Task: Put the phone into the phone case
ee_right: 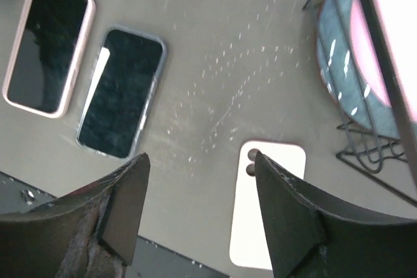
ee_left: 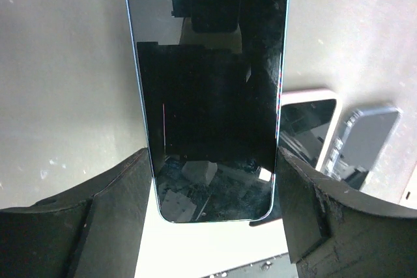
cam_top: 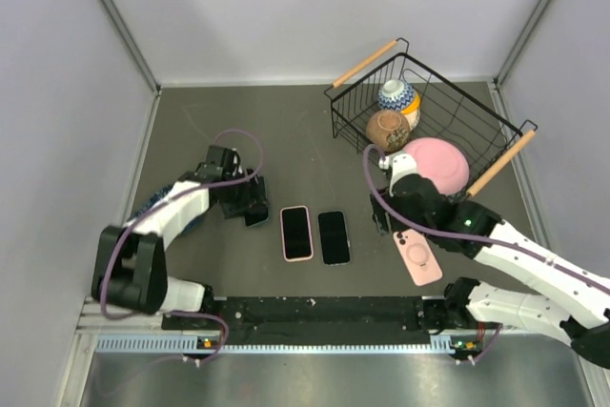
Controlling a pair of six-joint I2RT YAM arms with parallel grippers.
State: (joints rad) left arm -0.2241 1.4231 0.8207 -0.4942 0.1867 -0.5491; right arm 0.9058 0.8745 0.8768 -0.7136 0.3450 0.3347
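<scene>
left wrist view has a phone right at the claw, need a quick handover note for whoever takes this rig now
Left claw: shut on the phone, gripping its long edges.
Right claw: open, empty, above the table near the pink case, which lies back up.
Also on the table: pink-cased phone, dark-cased phone.
Done: phone grasped.
Left: the case probably needs turning over, then press the phone in.

The left arm (cam_top: 179, 205) and right arm (cam_top: 519, 253) have white shells with black joints. A thin purple-grey cable (cam_top: 238, 132) loops along each. A green light (cam_top: 468, 226) dots the right arm's black joint. The end effector fingers (ee_right: 124, 200) are matte black wedges, scuffed pale along the edges.
</scene>
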